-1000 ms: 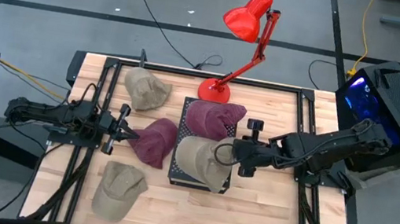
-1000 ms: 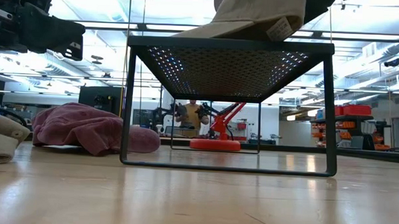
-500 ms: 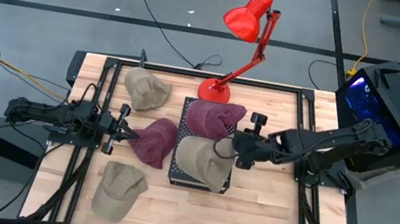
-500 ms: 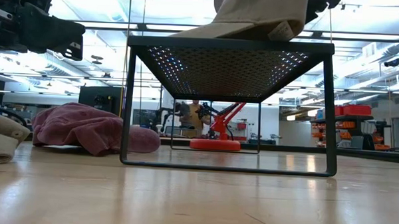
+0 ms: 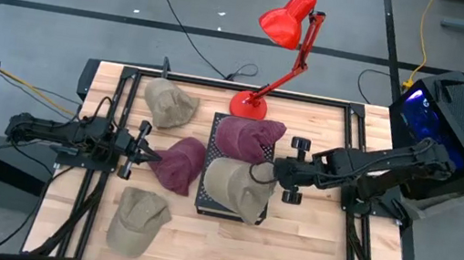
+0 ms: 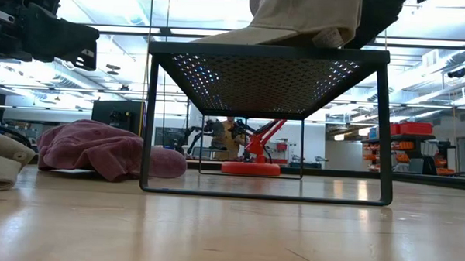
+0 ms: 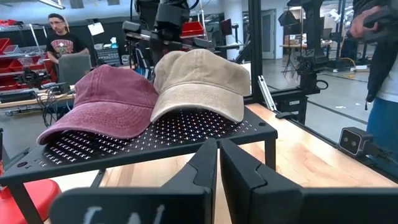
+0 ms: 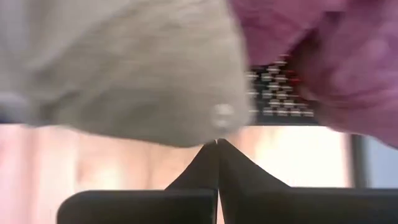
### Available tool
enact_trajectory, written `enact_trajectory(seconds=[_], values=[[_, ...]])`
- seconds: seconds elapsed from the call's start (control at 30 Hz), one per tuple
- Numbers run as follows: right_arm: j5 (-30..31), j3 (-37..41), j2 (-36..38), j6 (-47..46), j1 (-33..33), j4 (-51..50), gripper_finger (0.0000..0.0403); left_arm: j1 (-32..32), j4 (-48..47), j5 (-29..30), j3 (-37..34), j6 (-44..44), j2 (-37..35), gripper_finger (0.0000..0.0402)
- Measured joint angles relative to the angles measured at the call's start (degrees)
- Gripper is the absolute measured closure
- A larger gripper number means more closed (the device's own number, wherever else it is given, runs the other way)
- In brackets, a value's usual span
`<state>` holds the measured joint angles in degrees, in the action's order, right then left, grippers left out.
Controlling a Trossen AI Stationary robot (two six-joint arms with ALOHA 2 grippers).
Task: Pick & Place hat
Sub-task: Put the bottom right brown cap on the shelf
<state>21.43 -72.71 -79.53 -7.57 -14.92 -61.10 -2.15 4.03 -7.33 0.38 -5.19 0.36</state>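
Note:
A black perforated rack [image 5: 206, 202] stands mid-table. A maroon hat [image 5: 247, 138] lies on its far half and a beige hat [image 5: 232, 188] on its near half, both brim-down on the mesh [image 7: 186, 127]. My right gripper [image 5: 265, 176] reaches in from the table's right, slanting down, shut, its tips [image 8: 216, 144] at the beige hat's [image 8: 124, 68] right-hand edge. My left gripper [image 5: 147, 156] waits level at the table's left, shut [image 7: 218, 155], pointing at the rack with nothing between its fingers. My right gripper's shut fingertips [image 8: 211, 152] stand right at the beige hat's right edge [image 8: 205, 134], coming slanting down from the table's right. I cannot tell whether they touch the cloth. The hat rests on the rack.
Three more hats lie on the table left of the rack: beige [image 5: 168, 102] at the far left, maroon [image 5: 181, 164] beside the left gripper, beige [image 5: 138, 217] near the front. A red desk lamp's base [image 5: 249, 105] stands behind the rack. People show in the room beyond.
My right gripper has turned at the wrist and tipped further down beside the beige hat, staying shut. The beige hat stays on the rack.

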Motion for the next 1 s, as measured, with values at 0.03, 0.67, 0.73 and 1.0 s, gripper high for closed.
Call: enact_trajectory(seconds=[0.03,0.67,0.73,1.0], values=[[-1.64,0.00,-0.01,-0.04,0.00,0.22,0.0403,0.00,-0.02,0.00,0.02,0.00,0.00,0.0376],[-5.98,14.85,10.69,-2.97,-0.30,18.42,0.0403,0.00,-0.02,0.00,0.02,0.00,0.00,0.0376],[-6.83,16.82,11.08,-2.97,-0.31,21.72,0.0403,-0.01,-0.02,0.00,0.02,0.00,0.00,0.0376],[-6.88,22.73,11.37,-4.12,-0.26,35.54,0.0403,-0.02,-0.02,0.00,0.00,0.00,0.00,0.0376]])
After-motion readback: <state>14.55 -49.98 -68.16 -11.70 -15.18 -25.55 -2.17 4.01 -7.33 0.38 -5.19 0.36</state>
